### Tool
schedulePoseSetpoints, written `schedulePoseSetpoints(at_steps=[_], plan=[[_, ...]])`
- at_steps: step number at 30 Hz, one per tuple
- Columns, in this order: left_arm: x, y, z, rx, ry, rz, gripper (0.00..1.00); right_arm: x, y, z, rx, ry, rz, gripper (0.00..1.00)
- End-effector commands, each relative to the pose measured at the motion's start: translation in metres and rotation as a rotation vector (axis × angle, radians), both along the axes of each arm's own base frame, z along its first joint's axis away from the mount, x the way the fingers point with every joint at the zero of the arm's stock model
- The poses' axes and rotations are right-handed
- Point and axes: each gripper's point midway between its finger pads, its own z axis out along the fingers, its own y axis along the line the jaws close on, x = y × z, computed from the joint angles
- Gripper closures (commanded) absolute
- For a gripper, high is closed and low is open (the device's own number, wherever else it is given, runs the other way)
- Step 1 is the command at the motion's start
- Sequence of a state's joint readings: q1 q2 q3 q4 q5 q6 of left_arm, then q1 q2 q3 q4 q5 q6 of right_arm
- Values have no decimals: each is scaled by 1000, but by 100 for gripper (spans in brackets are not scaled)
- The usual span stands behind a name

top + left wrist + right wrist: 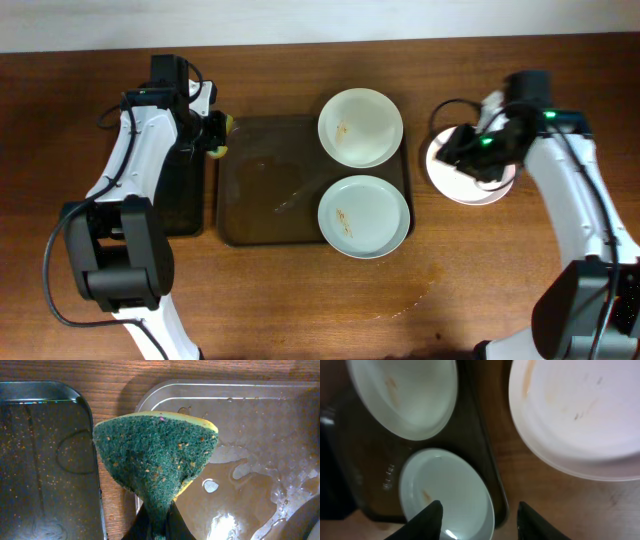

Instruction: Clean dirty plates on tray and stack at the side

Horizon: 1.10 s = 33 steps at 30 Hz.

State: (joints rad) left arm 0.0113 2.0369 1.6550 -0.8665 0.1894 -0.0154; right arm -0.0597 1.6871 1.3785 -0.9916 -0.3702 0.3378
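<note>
Plates (360,127) bearing orange smears lie two on the tray's (260,200) right half and one just right of the tray, under the right gripper (479,506), whose fingers are spread and empty. At the tray's left rim the left gripper (159,524) pinches a sponge (155,450). Scrubbing looks to be in hand, and the next move needs the right gripper closed on the plate just right of the tray.

Brown wood-grain table (300,320), glossy under soft light; a pale wall (320,20) runs beyond the left tool (212,136).
</note>
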Motion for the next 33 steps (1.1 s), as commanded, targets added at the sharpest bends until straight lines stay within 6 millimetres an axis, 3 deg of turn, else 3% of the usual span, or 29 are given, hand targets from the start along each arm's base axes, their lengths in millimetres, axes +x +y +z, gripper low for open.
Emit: schedulePoseSetpoints(at_steps=[1,6,12,15,16,19,23,25,28,31,33], plan=[[2,-2,0,6,-8,-22,99,-34,19,-49,-126,142,5,52],[0,-2,0,6,0,-22,99,-61,34,-99,-206,196,14,54],[0,-2,0,6,0,-22,99,-66,60,-123,-145,194,76,61],[0,-2,0,6,0,-22,99,-65,63,-124,-144,186,86,75],[0,-2,0,6,0,-22,99,-65,63,-124,-145,186,90,87],[1,-2,0,6,-1,-22,99,-62,63,-120,-150,171,121,90],[1,-2,0,6,-1,-22,99,-52,68,-92,-146,170,165,96],[1,-2,0,6,-2,-22,99,-37,88,-75,-115,105,198,96],[0,-2,0,5,0,-22,99,-10,125,-77,-152,-22,106,96],[-1,-5,0,-9,6,-28,99,-7,166,-96,-160,-52,35,96],[-6,-9,-2,-10,27,-36,99,-13,188,-122,-150,-11,-46,96]])
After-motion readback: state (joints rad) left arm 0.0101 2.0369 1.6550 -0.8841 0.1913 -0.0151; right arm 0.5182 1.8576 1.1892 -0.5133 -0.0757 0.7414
